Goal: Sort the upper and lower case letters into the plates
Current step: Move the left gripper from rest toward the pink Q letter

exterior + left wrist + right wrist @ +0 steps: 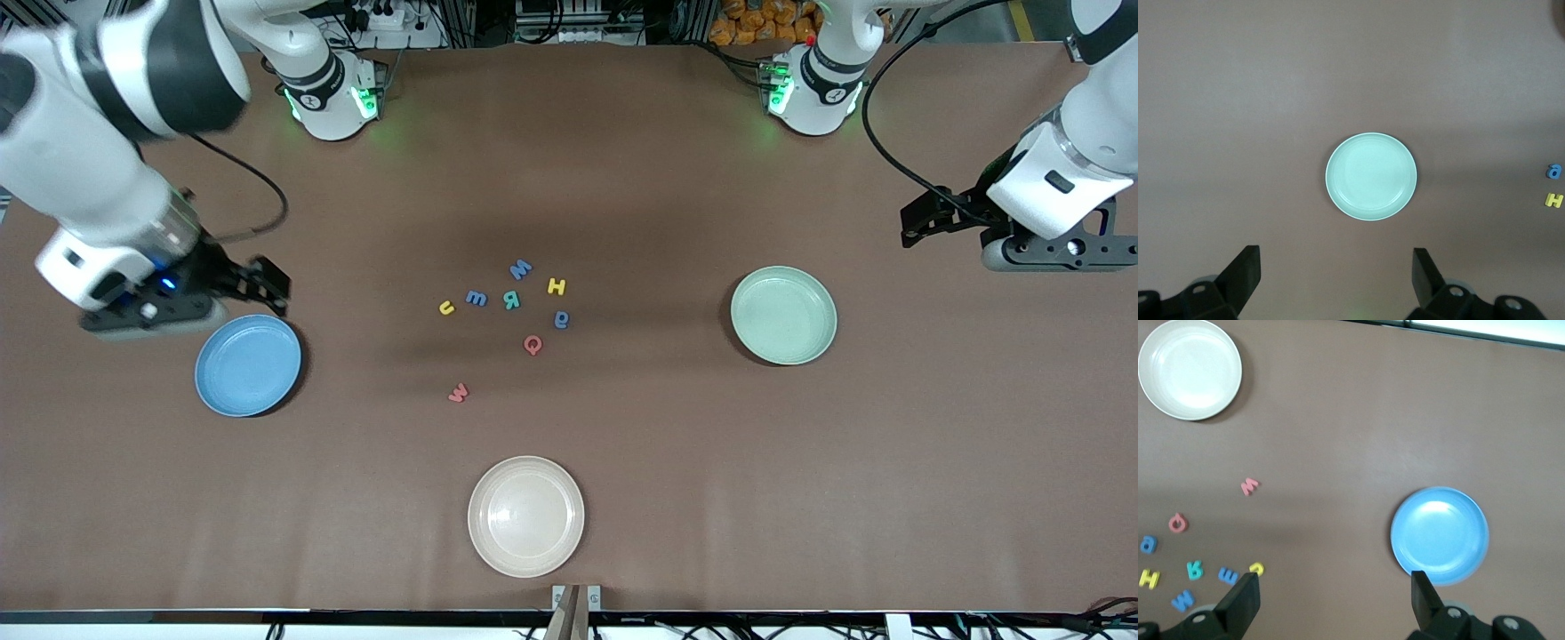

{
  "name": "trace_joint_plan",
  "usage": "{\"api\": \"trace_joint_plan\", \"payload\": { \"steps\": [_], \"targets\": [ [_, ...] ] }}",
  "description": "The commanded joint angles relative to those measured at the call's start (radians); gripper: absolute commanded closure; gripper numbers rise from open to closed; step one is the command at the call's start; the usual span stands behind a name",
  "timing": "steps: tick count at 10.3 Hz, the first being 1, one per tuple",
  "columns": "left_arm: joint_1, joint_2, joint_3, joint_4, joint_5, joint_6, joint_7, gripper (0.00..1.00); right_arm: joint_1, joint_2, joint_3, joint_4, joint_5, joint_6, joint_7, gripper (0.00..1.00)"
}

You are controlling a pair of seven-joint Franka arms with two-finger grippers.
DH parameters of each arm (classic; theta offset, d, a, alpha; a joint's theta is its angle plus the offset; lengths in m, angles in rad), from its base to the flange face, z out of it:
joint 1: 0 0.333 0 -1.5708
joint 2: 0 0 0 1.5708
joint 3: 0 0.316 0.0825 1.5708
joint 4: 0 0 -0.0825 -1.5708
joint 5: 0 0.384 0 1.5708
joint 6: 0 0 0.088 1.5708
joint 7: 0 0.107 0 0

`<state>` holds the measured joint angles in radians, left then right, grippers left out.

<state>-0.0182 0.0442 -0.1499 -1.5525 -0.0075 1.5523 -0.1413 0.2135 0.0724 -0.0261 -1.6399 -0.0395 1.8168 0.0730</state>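
Several small letters lie mid-table: a blue M, yellow H, blue m, teal R, yellow u, blue a, red Q and red w. The blue plate sits toward the right arm's end, the pale green plate toward the left arm's end; both hold nothing. My right gripper hangs open over the table at the blue plate's rim. My left gripper hangs open over bare table beside the green plate.
A cream-white plate with nothing on it sits near the table's front edge, nearer the front camera than the letters. Black cables trail from both wrists. Brown cloth covers the whole table.
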Motion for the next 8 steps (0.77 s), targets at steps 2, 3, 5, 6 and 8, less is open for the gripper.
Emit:
{"api": "trace_joint_plan", "payload": {
  "steps": [2, 3, 5, 6, 8],
  "targets": [
    [0.001, -0.007, 0.006, 0.000, -0.028, -0.001, 0.020, 0.00, -0.173, -0.091, 0.072, 0.032, 0.019, -0.143, -0.139, 0.00],
    [0.001, -0.007, 0.006, 0.002, -0.026, -0.001, 0.020, 0.00, -0.212, -0.095, 0.077, 0.064, 0.061, -0.201, -0.160, 0.00],
    [0.001, -0.007, 0.006, 0.002, -0.025, -0.001, 0.022, 0.00, -0.238, -0.097, 0.089, 0.092, 0.067, -0.255, -0.167, 0.00],
    [-0.002, -0.007, 0.004, 0.000, -0.023, -0.001, 0.022, 0.00, -0.237, -0.095, 0.088, 0.092, 0.064, -0.255, -0.167, 0.00],
    [-0.011, -0.010, -0.008, -0.003, -0.025, -0.008, 0.016, 0.00, -0.230, -0.095, 0.086, 0.100, 0.061, -0.252, -0.160, 0.00]
  ]
}}
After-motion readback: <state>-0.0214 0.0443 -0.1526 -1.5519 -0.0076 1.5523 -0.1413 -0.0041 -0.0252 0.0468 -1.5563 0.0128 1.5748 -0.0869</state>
